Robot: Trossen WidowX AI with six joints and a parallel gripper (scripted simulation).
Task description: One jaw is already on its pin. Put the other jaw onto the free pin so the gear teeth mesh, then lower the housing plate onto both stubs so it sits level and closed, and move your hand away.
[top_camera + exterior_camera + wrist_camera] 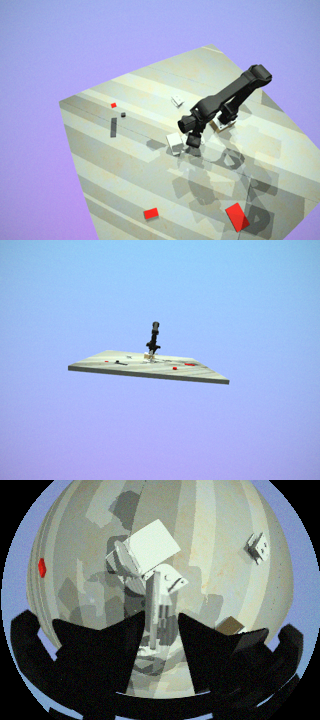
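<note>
My gripper (162, 613) is shut on a long white jaw (152, 605), which stands up between the fingertips; the base lies just beyond it. In the top view the arm hides the fingertips. The white base (170, 576) carries a raised white block (174, 140) (157, 545). Another white jaw (127, 559) is beside that block, on the base. The free pin cannot be told clearly behind the held jaw. A small white plate with dark holes (177, 100) (260, 547), seemingly the housing plate, sits apart on the table, raised on its underside parts.
A wooden box with a white top (215, 127) (149, 356) (230, 626) stands near the arm. A large red slab (235, 215), a smaller red block (151, 213), a small red piece (113, 105), a dark bar (113, 127) and a dark cube (123, 114) lie farther out.
</note>
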